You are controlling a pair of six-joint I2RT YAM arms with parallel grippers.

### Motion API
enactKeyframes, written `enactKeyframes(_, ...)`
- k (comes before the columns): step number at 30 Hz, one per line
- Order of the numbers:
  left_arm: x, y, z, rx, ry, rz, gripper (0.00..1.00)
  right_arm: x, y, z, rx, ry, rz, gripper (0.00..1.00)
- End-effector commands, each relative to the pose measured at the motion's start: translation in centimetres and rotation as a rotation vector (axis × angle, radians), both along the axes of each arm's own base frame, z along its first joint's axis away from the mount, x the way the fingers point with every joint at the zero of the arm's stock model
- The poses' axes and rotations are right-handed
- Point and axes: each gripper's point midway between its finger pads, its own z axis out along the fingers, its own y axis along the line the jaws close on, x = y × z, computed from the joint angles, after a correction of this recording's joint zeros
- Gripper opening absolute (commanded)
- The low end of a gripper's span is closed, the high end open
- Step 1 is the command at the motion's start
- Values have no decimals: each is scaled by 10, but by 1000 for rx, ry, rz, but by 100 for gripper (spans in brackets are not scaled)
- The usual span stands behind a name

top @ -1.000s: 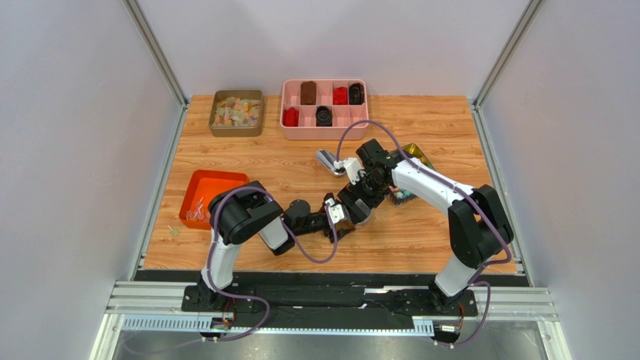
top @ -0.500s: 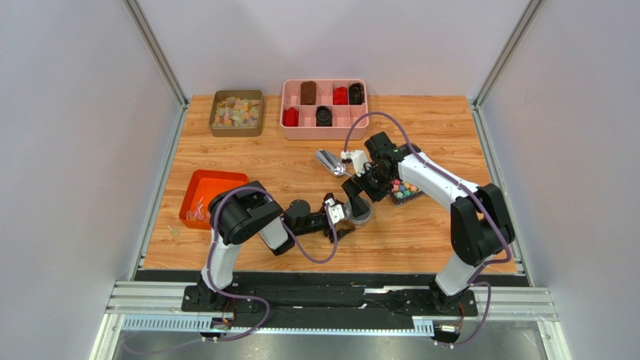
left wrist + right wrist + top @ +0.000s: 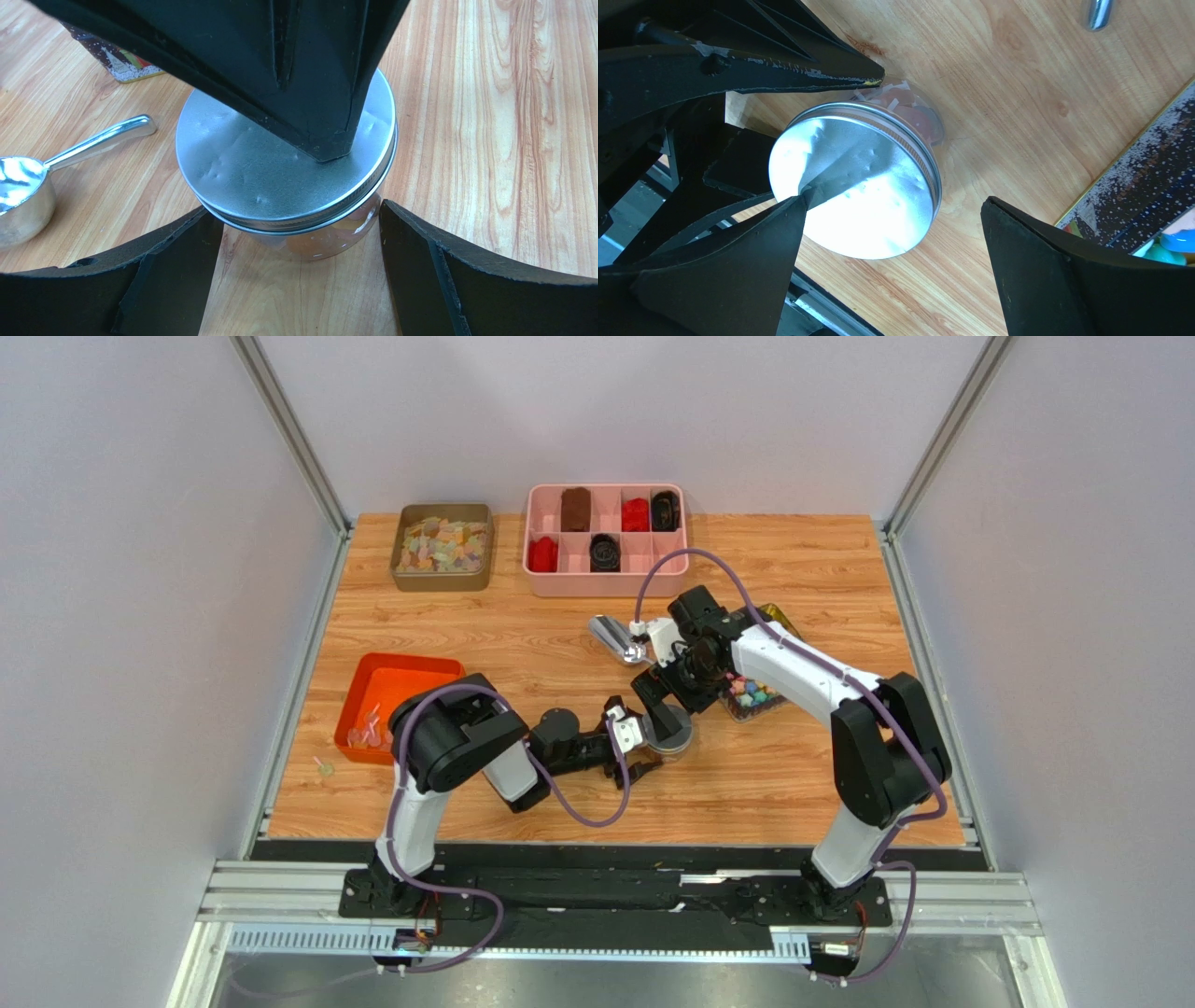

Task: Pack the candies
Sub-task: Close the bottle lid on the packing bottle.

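Note:
The candies (image 3: 368,731), tiny shiny twist-wrapped sweets, lie in an orange tray (image 3: 400,672) at the left, far from both grippers. A clear jar (image 3: 323,241) with a dented silver lid (image 3: 267,168) stands mid-table, pale orange pieces showing through its wall. My left gripper (image 3: 298,210) lies low on the table, its jaws wide, open around the jar's sides at the fingertips. My right gripper (image 3: 896,203) hangs open just above the lid (image 3: 871,189); one finger overlaps the lid's edge and the other stands well off it. In the top view the right gripper (image 3: 671,693) is over the jar (image 3: 673,737).
A silver scoop (image 3: 613,636) lies just behind the jar. A speckled tin (image 3: 758,697) of bright chunky sweets sits under the right forearm. At the back stand a brass tin (image 3: 442,546) of pastel pieces and a pink compartment box (image 3: 606,591).
The right wrist shifted back and right, then came slightly left again. The left arm and jar have stayed put.

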Motion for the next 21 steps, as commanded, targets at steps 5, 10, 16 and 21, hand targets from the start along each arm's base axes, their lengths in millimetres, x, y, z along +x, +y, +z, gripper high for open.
enactKeyframes(5, 11, -11, 46, -150, -122, 4, 89, 24, -6, -8, -116, -145, -6, 100)
enactKeyframes(10, 11, -11, 46, -151, -123, 4, 89, 35, -7, 26, -57, -221, 2, 98)
enactKeyframes(16, 10, -11, 44, -148, -118, -4, 88, 32, 4, 42, 89, -147, 51, 82)
enactKeyframes(21, 10, -11, 44, -148, -119, -5, 88, 35, 18, 43, 151, -112, 90, 54)
